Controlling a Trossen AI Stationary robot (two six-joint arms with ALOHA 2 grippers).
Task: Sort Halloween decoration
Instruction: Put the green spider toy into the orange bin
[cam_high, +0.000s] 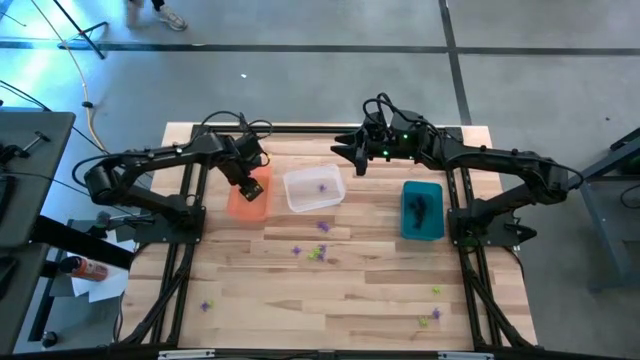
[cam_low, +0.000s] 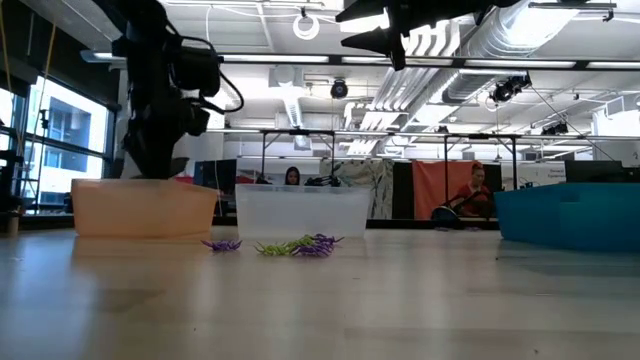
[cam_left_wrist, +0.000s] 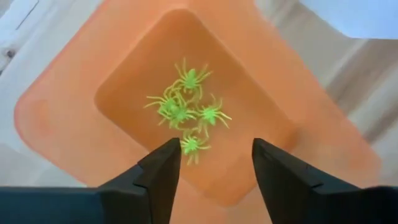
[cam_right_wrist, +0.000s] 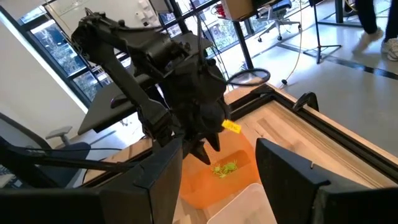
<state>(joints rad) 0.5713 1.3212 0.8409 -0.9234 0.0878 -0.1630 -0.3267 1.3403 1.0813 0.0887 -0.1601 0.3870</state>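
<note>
My left gripper (cam_left_wrist: 214, 158) hangs open and empty over the orange bin (cam_high: 249, 194), fingers pointing down; it shows in the high view (cam_high: 251, 188) too. Several yellow-green spiders (cam_left_wrist: 186, 112) lie on that bin's floor. The clear bin (cam_high: 314, 189) holds a purple spider (cam_high: 322, 186). The teal bin (cam_high: 422, 209) holds black spiders (cam_high: 420, 208). Loose purple and yellow-green spiders (cam_high: 318, 252) lie on the table; they show in the low view (cam_low: 295, 245) too. My right gripper (cam_high: 352, 150) is open and raised near the far edge.
More loose spiders lie near the table's front, at the left (cam_high: 206, 305) and at the right (cam_high: 430, 318). The three bins stand in a row across the table's far half. The arms' frame posts run along both sides of the table.
</note>
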